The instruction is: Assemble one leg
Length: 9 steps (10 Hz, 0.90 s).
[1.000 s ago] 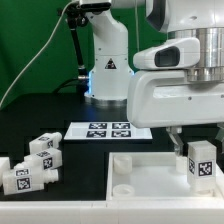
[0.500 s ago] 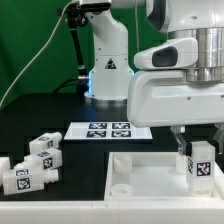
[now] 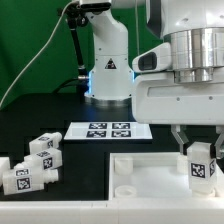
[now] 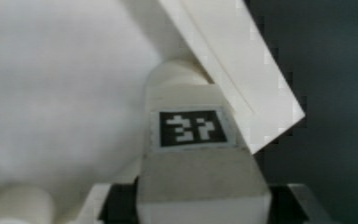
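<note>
White plastic forms the leg (image 3: 202,166), a small upright block faced with a black-and-white square tag. It is clamped between the fingers of the gripper (image 3: 200,151) at the near corner of the white tray (image 3: 150,178), on the exterior view's right.

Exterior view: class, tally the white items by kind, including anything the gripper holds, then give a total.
Legs: 5, four loose and one leg in the gripper
Tray: 1
Marker board: 1
Total: 7
</note>
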Each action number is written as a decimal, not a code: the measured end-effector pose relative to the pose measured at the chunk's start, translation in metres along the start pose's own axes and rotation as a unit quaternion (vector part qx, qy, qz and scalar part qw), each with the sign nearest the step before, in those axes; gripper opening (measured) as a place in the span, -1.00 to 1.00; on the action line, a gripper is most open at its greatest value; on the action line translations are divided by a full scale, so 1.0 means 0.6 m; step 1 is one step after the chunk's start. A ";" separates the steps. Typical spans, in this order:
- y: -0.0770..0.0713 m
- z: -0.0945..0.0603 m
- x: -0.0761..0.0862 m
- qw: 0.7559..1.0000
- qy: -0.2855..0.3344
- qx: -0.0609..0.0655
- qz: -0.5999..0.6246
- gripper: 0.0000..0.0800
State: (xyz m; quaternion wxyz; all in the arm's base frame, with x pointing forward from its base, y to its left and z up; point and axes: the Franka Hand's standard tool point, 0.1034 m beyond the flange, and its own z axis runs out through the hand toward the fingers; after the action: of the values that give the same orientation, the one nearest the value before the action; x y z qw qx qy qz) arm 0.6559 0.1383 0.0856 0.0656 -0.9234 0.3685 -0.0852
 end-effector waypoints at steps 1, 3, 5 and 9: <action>0.000 0.000 -0.002 0.998 -0.001 -0.006 0.063 -0.29; 0.001 0.000 -0.002 0.985 -0.001 -0.015 0.169 -0.29; 0.001 0.000 -0.002 0.979 -0.008 -0.015 0.202 -0.29; 0.011 -0.011 0.003 0.994 -0.014 -0.025 0.103 0.50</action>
State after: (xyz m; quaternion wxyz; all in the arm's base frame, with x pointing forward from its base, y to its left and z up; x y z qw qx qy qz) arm 0.6515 0.1317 0.0910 0.0565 -0.8832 0.4623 -0.0555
